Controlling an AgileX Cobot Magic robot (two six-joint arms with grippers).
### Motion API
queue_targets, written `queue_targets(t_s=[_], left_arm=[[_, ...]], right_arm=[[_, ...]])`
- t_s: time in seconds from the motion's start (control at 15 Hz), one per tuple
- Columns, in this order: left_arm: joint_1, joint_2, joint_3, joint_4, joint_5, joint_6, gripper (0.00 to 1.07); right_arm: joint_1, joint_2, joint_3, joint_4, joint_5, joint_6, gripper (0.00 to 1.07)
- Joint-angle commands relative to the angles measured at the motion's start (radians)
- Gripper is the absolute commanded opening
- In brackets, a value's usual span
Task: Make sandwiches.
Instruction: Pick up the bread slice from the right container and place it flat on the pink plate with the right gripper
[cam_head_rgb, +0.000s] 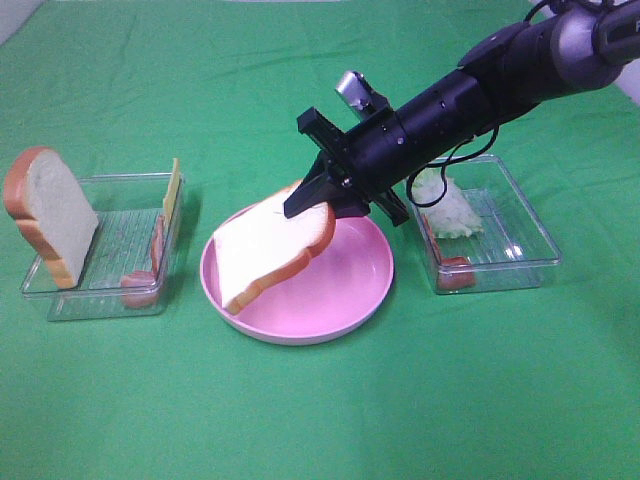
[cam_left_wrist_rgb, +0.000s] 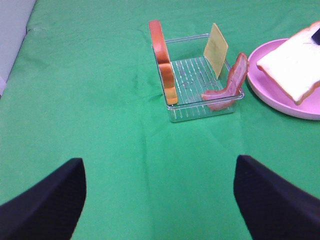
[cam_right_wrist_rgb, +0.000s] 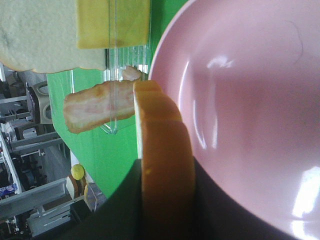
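Note:
My right gripper (cam_head_rgb: 305, 200) is shut on a white bread slice (cam_head_rgb: 265, 250) with an orange-brown crust and holds it tilted, its low corner at the pink plate (cam_head_rgb: 345, 300). In the right wrist view the slice's crust (cam_right_wrist_rgb: 165, 165) sits between dark fingers over the plate (cam_right_wrist_rgb: 250, 100). A second bread slice (cam_head_rgb: 50, 215) leans upright in the left clear tray (cam_head_rgb: 70, 300), with a yellow cheese square (cam_head_rgb: 172, 190) and a bacon strip (cam_head_rgb: 140, 285). Pale lettuce (cam_head_rgb: 448, 205) and bacon (cam_head_rgb: 455, 272) lie in the right tray (cam_head_rgb: 520, 240). My left gripper (cam_left_wrist_rgb: 160, 200) is open and empty, short of the left tray (cam_left_wrist_rgb: 200, 107).
Green cloth covers the table. The left wrist view shows the upright bread (cam_left_wrist_rgb: 162, 60), cheese (cam_left_wrist_rgb: 216, 49), bacon (cam_left_wrist_rgb: 227, 87) hanging over the tray wall, and the plate's rim (cam_left_wrist_rgb: 270, 90). A pale strip at the table's far left edge (cam_left_wrist_rgb: 10, 40) shows there.

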Motion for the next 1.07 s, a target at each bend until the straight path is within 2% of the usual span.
queue_targets(t_s=[0.07, 0.2, 0.4, 0.47, 0.53, 0.73, 0.87, 0.93, 1.07], left_arm=[[-0.002, -0.019, 0.001, -0.002, -0.009, -0.006, 0.78], [-0.002, -0.019, 0.001, -0.002, -0.009, -0.006, 0.78], [-0.002, -0.019, 0.001, -0.002, -0.009, -0.006, 0.78], [-0.002, -0.019, 0.001, -0.002, -0.009, -0.006, 0.78], [-0.002, -0.019, 0.001, -0.002, -0.009, -0.006, 0.78], [-0.002, -0.019, 0.001, -0.002, -0.009, -0.006, 0.78], [-0.002, -0.019, 0.001, -0.002, -0.009, -0.006, 0.78], [-0.002, -0.019, 0.001, -0.002, -0.009, -0.006, 0.78], [-0.002, -0.019, 0.001, -0.002, -0.009, -0.006, 0.78]], right_arm=[[0.003, 0.005, 0.003, 0.011, 0.009, -0.015, 0.0], [0.003, 0.009, 0.003, 0.01, 0.009, -0.015, 0.18], [0.003, 0.008, 0.002, 0.01, 0.013, -0.03, 0.54], [0.003, 0.008, 0.002, 0.01, 0.013, -0.03, 0.54], [0.003, 0.008, 0.002, 0.01, 0.013, -0.041, 0.64], [0.003, -0.001, -0.045, -0.104, 0.059, -0.046, 0.72], [0.003, -0.028, -0.089, -0.261, 0.058, 0.041, 0.72], [0.003, -0.028, -0.089, -0.261, 0.058, 0.041, 0.72], [0.003, -0.052, -0.138, -0.391, 0.045, 0.117, 0.72]])
